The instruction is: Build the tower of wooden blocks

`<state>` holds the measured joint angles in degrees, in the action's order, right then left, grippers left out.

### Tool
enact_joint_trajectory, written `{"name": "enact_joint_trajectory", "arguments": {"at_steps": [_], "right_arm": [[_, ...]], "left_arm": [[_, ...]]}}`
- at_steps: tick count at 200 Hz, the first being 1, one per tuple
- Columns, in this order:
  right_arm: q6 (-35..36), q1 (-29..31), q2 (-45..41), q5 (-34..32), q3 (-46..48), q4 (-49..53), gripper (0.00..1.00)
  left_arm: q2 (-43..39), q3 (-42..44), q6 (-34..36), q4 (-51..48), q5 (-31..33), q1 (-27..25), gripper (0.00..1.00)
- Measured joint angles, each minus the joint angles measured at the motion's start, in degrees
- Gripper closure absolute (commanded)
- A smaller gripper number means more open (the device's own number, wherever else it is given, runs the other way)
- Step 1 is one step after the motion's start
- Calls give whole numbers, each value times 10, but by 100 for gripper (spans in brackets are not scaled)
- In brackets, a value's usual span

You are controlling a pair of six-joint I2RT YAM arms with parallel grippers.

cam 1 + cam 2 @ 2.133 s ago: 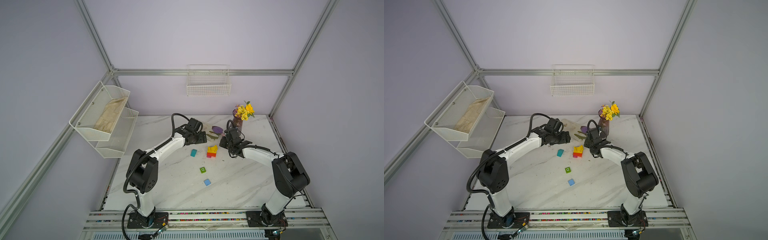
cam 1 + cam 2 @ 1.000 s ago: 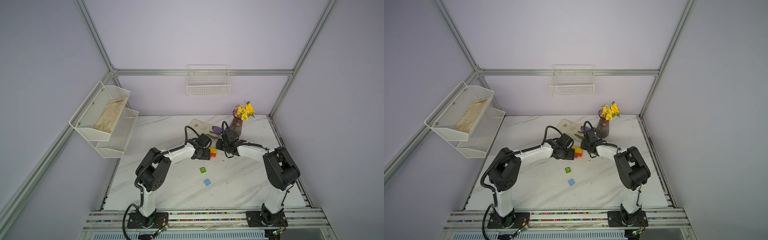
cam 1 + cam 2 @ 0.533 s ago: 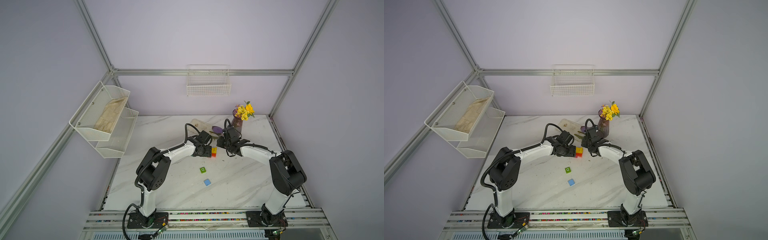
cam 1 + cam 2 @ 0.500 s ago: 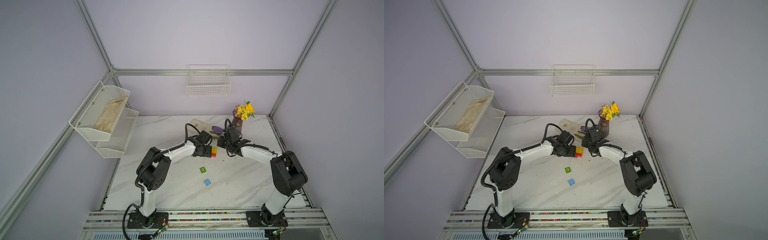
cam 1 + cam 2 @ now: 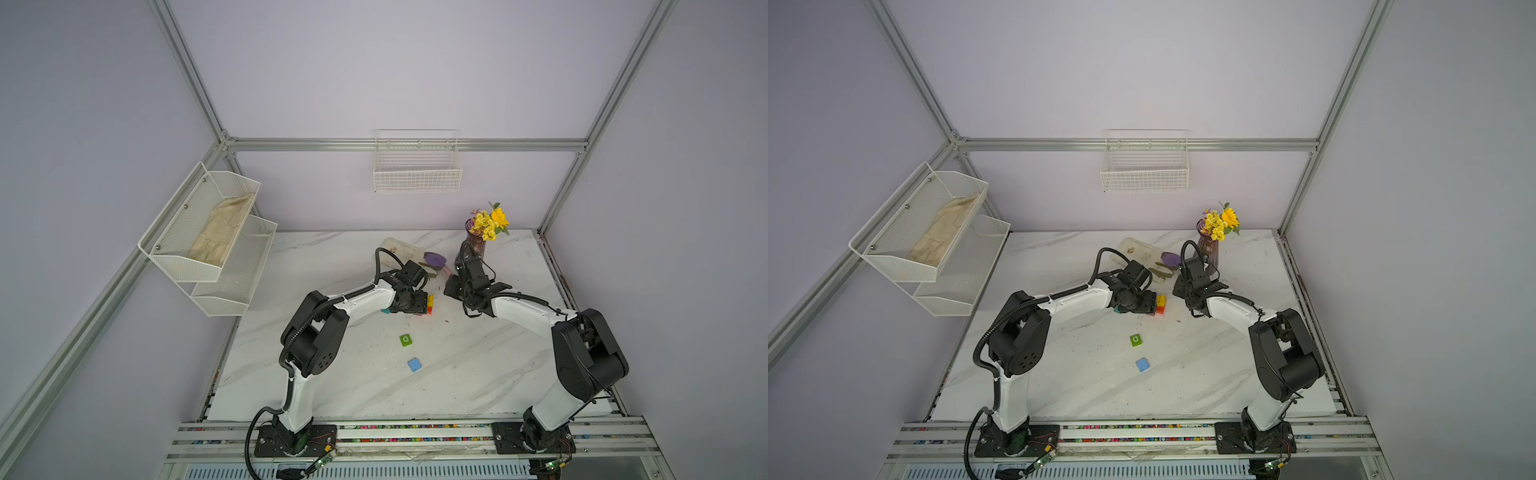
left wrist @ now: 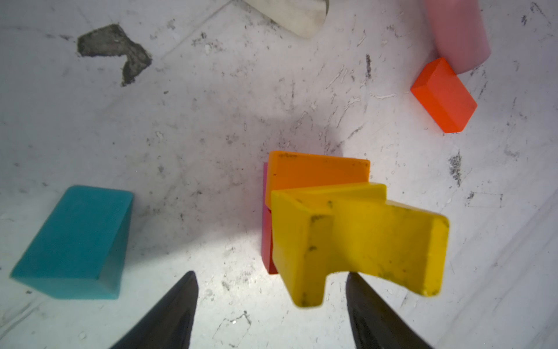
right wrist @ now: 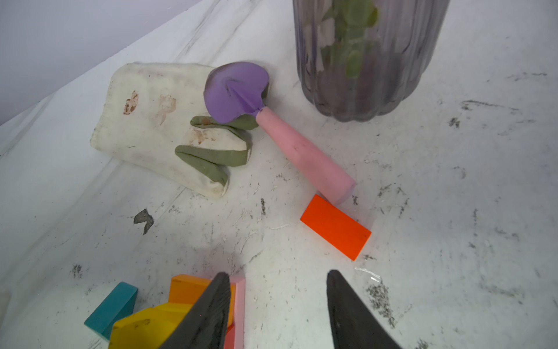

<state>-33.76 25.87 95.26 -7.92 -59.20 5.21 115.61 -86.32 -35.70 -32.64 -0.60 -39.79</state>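
The tower stands mid-table: a notched yellow block on top, orange under it, pink and red at its side. My left gripper hangs open right beside it, with the yellow block's corner showing between the fingertips. My right gripper is open over bare table, the tower just outside one finger. Loose wood blocks lie around: teal, red-orange, green and blue.
Behind the tower lie a purple trowel with a pink handle, its end touching the red-orange block, and a soiled white glove. A purple ribbed vase with yellow flowers stands at the back right. Wire baskets hang on the walls.
The left arm has swung in from farther back to the tower's left side and stays there. The right gripper's jaws have stayed part open beside the tower.
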Motion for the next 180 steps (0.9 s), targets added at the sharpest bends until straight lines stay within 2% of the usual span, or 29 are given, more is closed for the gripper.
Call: {"name": "enact_joint_trajectory", "arguments": {"at_steps": [82,116,152,180], "right_arm": [[-1,-5,1,0,0,0,42],[-5,-5,5,-3,0,1,29],[-16,-5,39,-26,-5,12,19],[-21,-5,97,-53,-34,43,15]], "left_arm": [[9,-15,0,1,-16,0,24],[9,-15,0,1,-17,0,24],[4,-15,4,-1,-20,0,24],[-49,-1,8,-4,-14,0,20]]}}
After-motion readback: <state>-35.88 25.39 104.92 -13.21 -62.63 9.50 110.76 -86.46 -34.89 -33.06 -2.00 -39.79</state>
